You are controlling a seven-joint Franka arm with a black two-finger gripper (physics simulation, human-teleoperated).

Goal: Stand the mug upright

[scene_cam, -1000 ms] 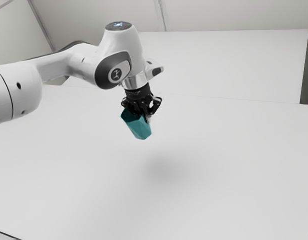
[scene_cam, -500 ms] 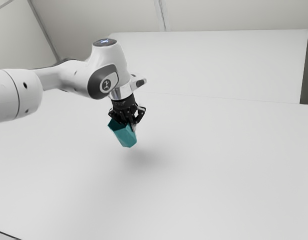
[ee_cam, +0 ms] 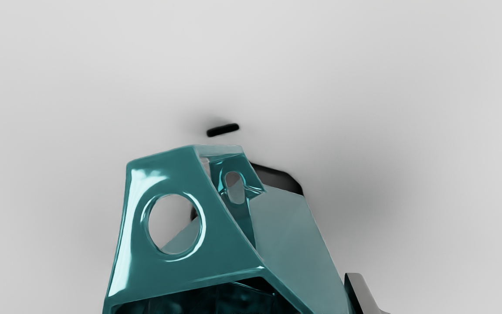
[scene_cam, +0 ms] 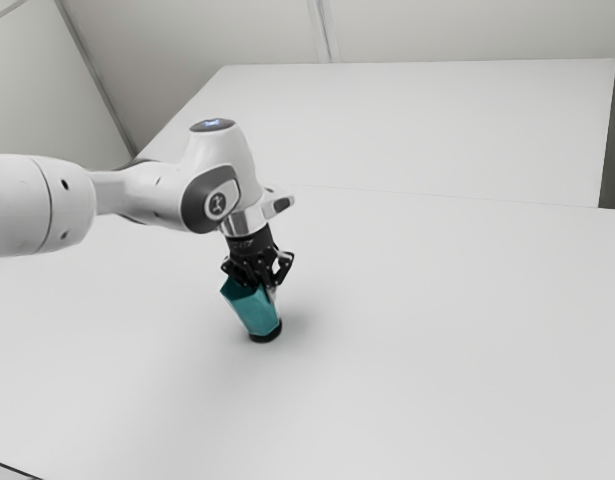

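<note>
My gripper (scene_cam: 264, 287) is shut on the teal mug (scene_cam: 254, 309), low over the white table (scene_cam: 437, 330). The mug's base points down and its rim leans toward the exterior view's left, so it is tilted. A dark patch lies directly under the base; whether the base touches the table I cannot tell. In the wrist view the gripper (ee_cam: 233, 298) has one fingertip against the side of the mug (ee_cam: 294, 235), with the other hidden. The angular handle with its round hole faces the camera, and part of the dark mouth shows.
White table surface extends around the mug, with a small black mark (ee_cam: 222, 130) near the handle in the wrist view. Behind stands a pale raised panel (scene_cam: 417, 130). The arm reaches in from the exterior view's left.
My hand has come down with the mug held, after shifting toward the exterior view's left. The mug is now much nearer the table, and the dark patch has appeared beneath it.
</note>
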